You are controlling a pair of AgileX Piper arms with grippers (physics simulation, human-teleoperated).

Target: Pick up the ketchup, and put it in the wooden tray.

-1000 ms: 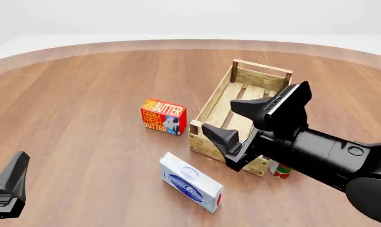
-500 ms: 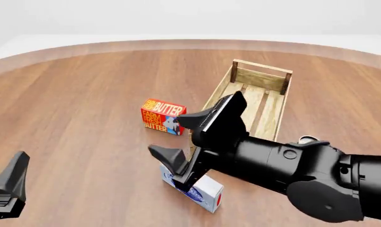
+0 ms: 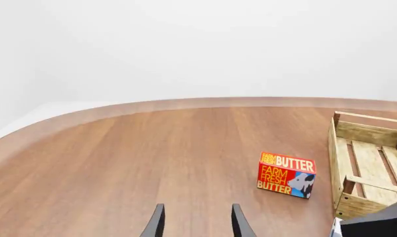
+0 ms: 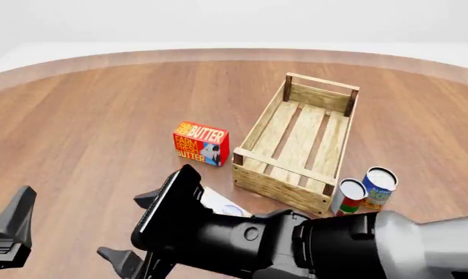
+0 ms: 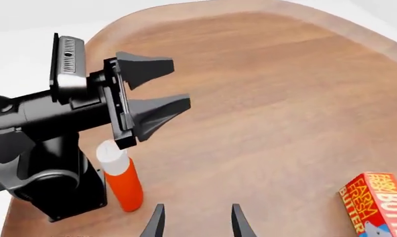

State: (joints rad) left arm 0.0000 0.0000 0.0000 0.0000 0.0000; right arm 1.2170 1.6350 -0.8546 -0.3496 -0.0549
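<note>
Wooden table (image 4: 102,104), ketchup (image 5: 121,178) behind left pincer (image 5: 165,91).

A simulated tabletop test scene is shown rather than any real room: a broad round wooden table (image 4: 102,110) with a pale rim is set against a blank white backdrop, with no walls or furniture to be made out. Grocery props are laid out on it, namely a butter box (image 4: 200,143), two cans (image 4: 365,192) and a wooden tray (image 4: 300,148). The smooth, evenly lit surfaces and the black robot arm (image 5: 47,113) mounted at the table's edge mark it as a rendered robotics bench.
</note>
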